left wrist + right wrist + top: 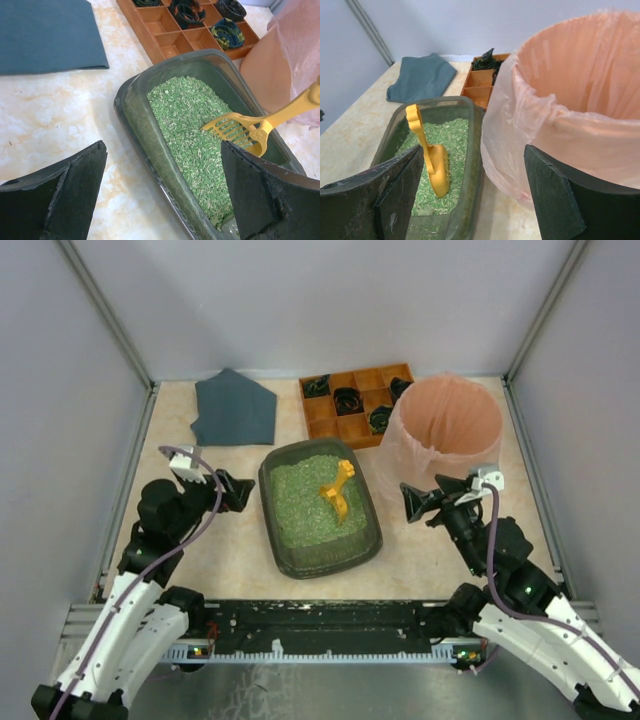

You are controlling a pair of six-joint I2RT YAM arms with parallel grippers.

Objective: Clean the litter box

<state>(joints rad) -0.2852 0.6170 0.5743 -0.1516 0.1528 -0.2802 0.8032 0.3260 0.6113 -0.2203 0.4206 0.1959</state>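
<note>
Both arms hover high, left gripper (243, 492) and right gripper (408, 502) flanking the litter box (330, 562) at mid-tabletop (230, 550), fingers spread wide and holding nothing. Scooping looks not yet begun. Next, I judge, one gripper must grasp the yellow scoop (340, 498) lying in the litter. The pink-lined bin (400, 455) crowds the box's right rim, while the left side offers room.

Bright, even, soft-shadowed, sharp pictures
</note>
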